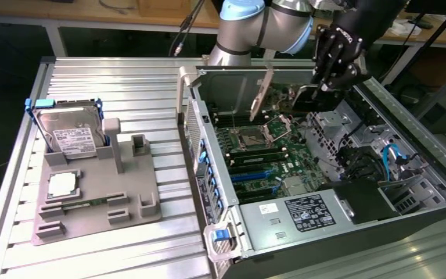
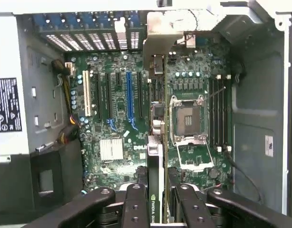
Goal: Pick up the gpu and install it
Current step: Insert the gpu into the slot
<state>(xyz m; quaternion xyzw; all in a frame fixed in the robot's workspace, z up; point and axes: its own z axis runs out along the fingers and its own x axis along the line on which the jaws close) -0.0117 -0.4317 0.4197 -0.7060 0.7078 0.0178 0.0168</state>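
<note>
In the wrist view the gpu [image 2: 155, 183] appears edge-on as a thin dark card with a green-lettered label, and its metal bracket [image 2: 161, 40] is at the far end. My gripper [image 2: 156, 197] is shut on the card, one black finger [image 2: 135, 202] on each side. The exterior view has the gripper [image 1: 325, 92] above the open computer case [image 1: 409, 145], holding the gpu [image 1: 308, 100] upright above the motherboard [image 1: 262, 157]. The card hangs over the strip between the expansion slots [image 2: 129, 97] and the CPU socket [image 2: 189, 118], apart from the board.
A grey fixture [image 1: 99, 197] on the slatted table, at the exterior view's left, holds a silver hard drive [image 1: 72, 136] in a blue frame and a narrow green memory stick [image 1: 79, 203]. Case walls, cables [image 1: 394, 157] and the power supply [image 1: 301, 212] surround the motherboard.
</note>
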